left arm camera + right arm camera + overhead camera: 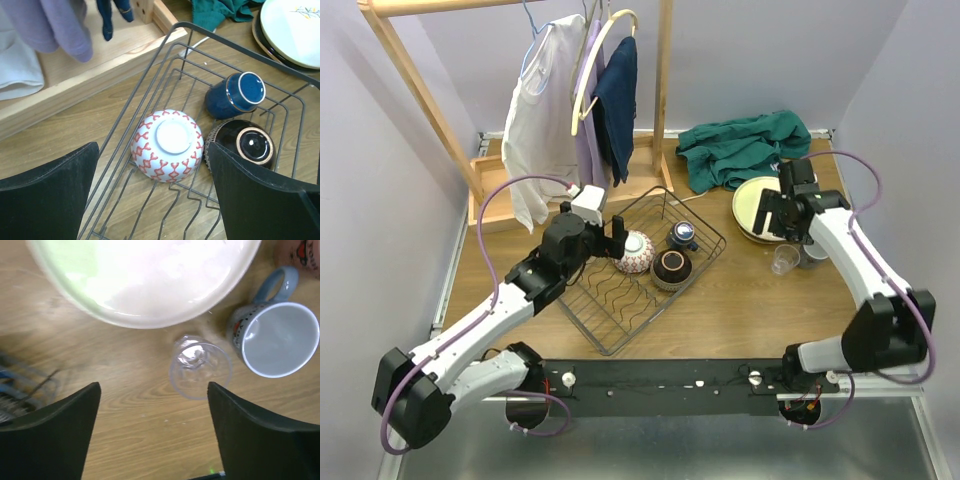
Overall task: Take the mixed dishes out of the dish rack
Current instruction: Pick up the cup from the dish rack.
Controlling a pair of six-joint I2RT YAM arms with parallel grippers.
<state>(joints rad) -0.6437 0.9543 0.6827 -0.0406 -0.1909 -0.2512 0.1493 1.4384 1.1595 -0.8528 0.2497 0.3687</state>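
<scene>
The black wire dish rack (620,300) stands mid-table. It holds an upturned white bowl with a red pattern (635,252), an upturned dark blue cup (682,236) and an upturned dark bowl (672,267). My left gripper (616,238) is open and empty, just above and left of the patterned bowl (170,145), its fingers (50,195) wide apart over the rack (150,90). My right gripper (783,226) is open and empty above the table. Below it are the cream plates (145,275), a clear glass (200,367), a grey mug (275,340) and a red cup (302,250).
A wooden clothes rack (420,90) with hanging clothes (545,110) stands at the back left, its base (500,185) close to the dish rack. A green cloth (740,145) lies at the back, beside the plate stack (755,205).
</scene>
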